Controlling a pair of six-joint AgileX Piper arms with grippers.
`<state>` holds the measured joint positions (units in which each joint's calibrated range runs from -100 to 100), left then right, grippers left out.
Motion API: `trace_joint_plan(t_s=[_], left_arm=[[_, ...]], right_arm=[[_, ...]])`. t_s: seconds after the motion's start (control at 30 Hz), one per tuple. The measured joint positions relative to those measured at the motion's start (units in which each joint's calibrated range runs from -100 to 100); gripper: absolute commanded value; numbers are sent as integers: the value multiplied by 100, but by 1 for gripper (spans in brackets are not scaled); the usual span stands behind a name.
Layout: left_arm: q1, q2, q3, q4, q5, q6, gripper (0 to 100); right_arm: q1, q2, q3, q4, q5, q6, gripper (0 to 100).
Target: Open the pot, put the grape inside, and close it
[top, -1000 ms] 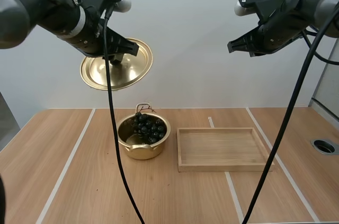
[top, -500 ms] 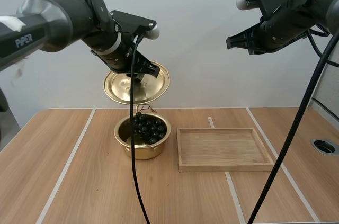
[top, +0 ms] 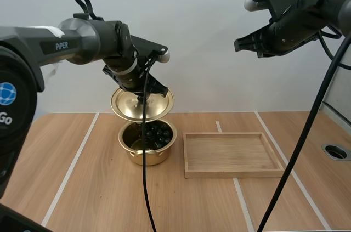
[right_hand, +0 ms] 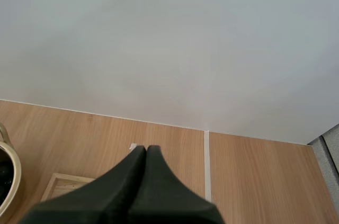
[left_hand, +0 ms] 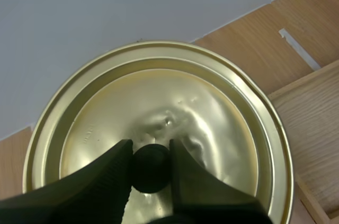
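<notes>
A brass pot [top: 147, 145] stands on the table with a dark bunch of grapes [top: 156, 133] inside it. My left gripper [top: 143, 97] is shut on the black knob [left_hand: 151, 167] of the brass lid [top: 142, 105] and holds the lid just above the pot, nearly level. In the left wrist view the lid [left_hand: 159, 123] spreads out beyond my two fingers, which pinch the knob. My right gripper [top: 239, 46] hangs high at the right, its fingers lying together as one dark wedge [right_hand: 142, 155] with nothing in them.
A wooden tray [top: 230, 154] lies flat just right of the pot, with nothing in it. A round hole [top: 335, 151] sits in the table at the far right. Pale tape lines run across the tabletop.
My left arm has carried the lid down and to the right, from high at the left to just over the pot. My right arm has barely moved.
</notes>
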<state>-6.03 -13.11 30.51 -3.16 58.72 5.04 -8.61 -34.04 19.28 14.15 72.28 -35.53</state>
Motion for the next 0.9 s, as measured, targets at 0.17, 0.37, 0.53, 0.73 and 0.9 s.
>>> trace_joint_plan(t_s=[0.17,0.37,0.53,0.73,0.9], left_arm=[[0,40,573,0,-674,0,0],[0,45,996,-168,-1216,15,0],[0,45,1200,-260,-1722,34,0],[0,55,1292,-281,-1941,46,0],[0,159,1292,-316,-1958,46,0]], right_arm=[[0,0,0,0,0,0,0],[0,0,0,0,0,0,0],[0,0,0,0,0,0,0],[0,0,0,0,16,0,0],[0,0,0,8,16,0,0]])
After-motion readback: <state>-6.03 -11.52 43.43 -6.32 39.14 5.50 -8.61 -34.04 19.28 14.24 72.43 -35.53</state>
